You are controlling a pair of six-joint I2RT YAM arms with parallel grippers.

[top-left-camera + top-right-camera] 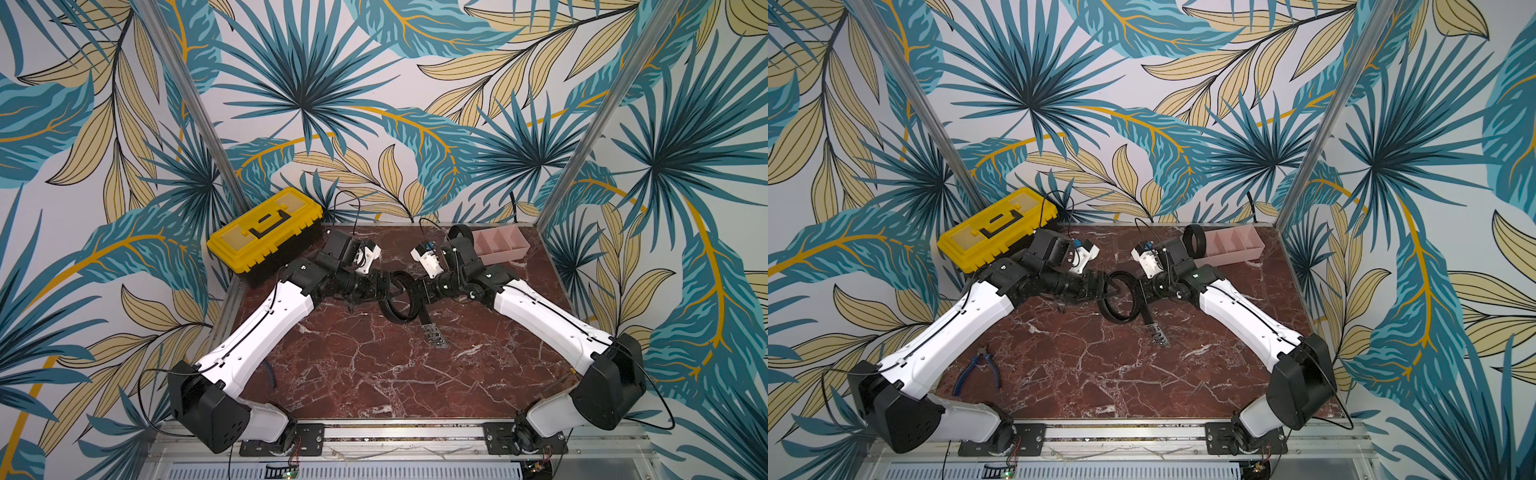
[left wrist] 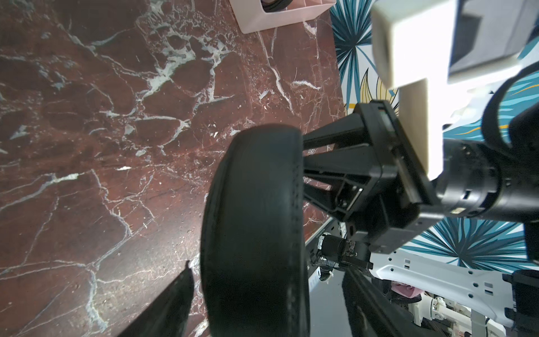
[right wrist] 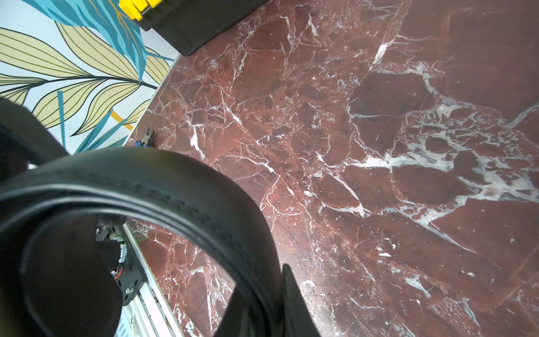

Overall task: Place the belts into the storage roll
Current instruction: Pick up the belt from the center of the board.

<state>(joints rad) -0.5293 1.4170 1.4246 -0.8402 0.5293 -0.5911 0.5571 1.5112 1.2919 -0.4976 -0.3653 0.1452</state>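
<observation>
Clutter: yellow-and-black plastic toolbox [image 1: 266, 235] at the far-left corner of the red marble tabletop [image 1: 374, 374]; blue-handled pliers [image 1: 978, 368] beside the left arm, well clear of the work. The pale pink plastic divided tray [image 1: 505, 245] sits far right, partly behind the right arm. A tightly coiled black belt [image 1: 1196, 241] stands upright in the tray's left end compartment. The second black belt [image 1: 397, 301] is a loose coil mid-table between the arms, metal buckle [image 1: 434, 336] hanging above the marble. The right gripper [image 1: 419, 291] is clamped on it. The left gripper [image 1: 391, 287] has its fingers spread around the coil, not pinching.
</observation>
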